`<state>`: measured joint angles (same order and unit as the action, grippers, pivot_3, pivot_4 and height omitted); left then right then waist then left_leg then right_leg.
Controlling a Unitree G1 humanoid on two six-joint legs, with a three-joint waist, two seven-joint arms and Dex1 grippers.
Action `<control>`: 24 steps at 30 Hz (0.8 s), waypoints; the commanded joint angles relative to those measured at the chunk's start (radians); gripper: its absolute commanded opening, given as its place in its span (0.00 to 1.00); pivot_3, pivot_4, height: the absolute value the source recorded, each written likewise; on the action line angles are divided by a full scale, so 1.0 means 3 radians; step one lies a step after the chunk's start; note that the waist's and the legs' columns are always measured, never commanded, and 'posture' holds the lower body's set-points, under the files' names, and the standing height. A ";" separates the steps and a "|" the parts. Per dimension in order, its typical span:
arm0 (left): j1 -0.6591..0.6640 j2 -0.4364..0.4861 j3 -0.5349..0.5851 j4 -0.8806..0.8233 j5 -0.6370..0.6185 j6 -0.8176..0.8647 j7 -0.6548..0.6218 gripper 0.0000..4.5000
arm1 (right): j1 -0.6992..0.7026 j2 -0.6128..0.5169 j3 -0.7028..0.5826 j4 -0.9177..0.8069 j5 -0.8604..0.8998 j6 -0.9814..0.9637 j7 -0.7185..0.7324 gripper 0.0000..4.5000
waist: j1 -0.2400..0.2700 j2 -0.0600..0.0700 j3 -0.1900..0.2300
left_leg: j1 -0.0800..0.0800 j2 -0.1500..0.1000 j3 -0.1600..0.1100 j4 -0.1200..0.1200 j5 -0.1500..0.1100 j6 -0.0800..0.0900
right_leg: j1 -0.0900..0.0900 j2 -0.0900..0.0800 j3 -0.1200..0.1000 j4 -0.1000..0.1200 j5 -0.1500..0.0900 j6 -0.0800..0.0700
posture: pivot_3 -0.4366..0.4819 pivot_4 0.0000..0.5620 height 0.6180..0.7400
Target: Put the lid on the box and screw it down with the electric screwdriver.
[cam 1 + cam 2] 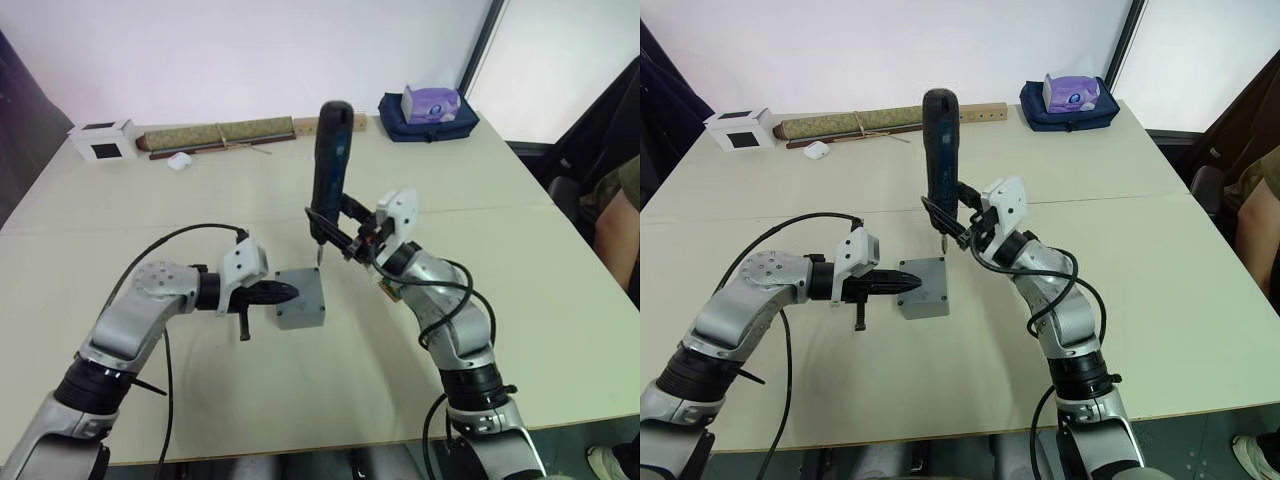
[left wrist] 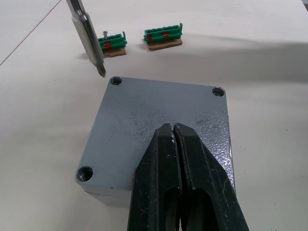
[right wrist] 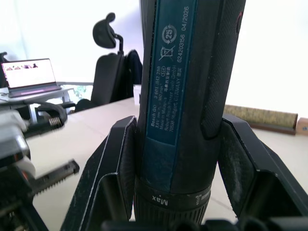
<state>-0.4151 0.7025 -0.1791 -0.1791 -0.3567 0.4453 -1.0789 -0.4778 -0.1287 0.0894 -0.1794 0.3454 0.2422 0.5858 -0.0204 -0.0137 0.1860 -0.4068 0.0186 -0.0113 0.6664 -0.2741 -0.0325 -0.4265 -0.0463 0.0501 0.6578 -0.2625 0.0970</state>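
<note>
Closed left fingers (image 2: 180, 163) atop lid (image 2: 159, 120), screwdriver bit (image 2: 89, 41) beside corner hole.

My closed fingers (image 2: 180, 178) press on the grey lid (image 2: 159, 130), which sits on the box (image 2: 108, 197), while the screwdriver bit (image 2: 89, 38) hangs just above one corner hole (image 2: 115, 81), two green boards (image 2: 163, 37) lying beyond.

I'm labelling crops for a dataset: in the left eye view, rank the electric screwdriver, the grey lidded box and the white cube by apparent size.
1. electric screwdriver, tallest, though raised toward the camera.
2. box.
3. white cube, close to the box; it stands farther away, so this ranking is unsure.
</note>
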 commanded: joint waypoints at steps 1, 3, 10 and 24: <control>0.0003 0.0009 -0.0048 0.0017 0.0078 0.0025 -0.0004 0.00 | -0.0064 -0.0005 -0.0016 -0.0211 0.0075 -0.0074 0.0021 0.41 | 0.0000 0.0000 0.0000 | 0.0000 0.0000 0.0000 0.0000 0.0000 0.0000 | 0.0000 0.0000 0.0000 0.0000 0.0000 0.0000 | 0.48 0.27 1.00; 0.0003 0.0008 -0.0048 0.0017 0.0080 0.0024 -0.0005 0.00 | -0.0051 -0.0009 -0.0003 -0.0214 0.0078 -0.0070 0.0023 0.41 | 0.0000 0.0000 0.0000 | 0.0000 0.0000 0.0000 0.0000 0.0000 0.0000 | 0.0000 0.0000 0.0000 0.0000 0.0000 0.0000 | 0.48 0.27 1.00; -0.0003 0.0010 -0.0042 0.0037 0.0094 0.0016 -0.0012 0.00 | 0.0001 -0.0027 0.0073 -0.0214 0.0054 -0.0073 0.0065 0.41 | 0.0000 0.0000 0.0000 | 0.0000 0.0000 0.0000 0.0000 0.0000 0.0000 | 0.0000 0.0000 0.0000 0.0000 0.0000 0.0000 | 0.48 0.27 1.00; 0.0003 0.0018 -0.0040 0.0028 0.0103 0.0021 -0.0023 0.00 | 0.0076 -0.0059 0.0110 -0.0151 -0.0039 -0.0177 0.0098 0.41 | 0.0000 0.0000 0.0000 | 0.0000 0.0000 0.0000 0.0000 0.0000 0.0000 | 0.0000 0.0000 0.0000 0.0000 0.0000 0.0000 | 0.48 0.27 1.00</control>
<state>-0.4191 0.7022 -0.1793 -0.1767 -0.3465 0.4446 -1.0831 -0.4452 -0.1484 0.1239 -0.1863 0.3306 0.2324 0.6125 -0.0202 -0.0137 0.1859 -0.4068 0.0186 -0.0112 0.6664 -0.2741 -0.0325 -0.4265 -0.0463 0.0501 0.6577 -0.2626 0.0970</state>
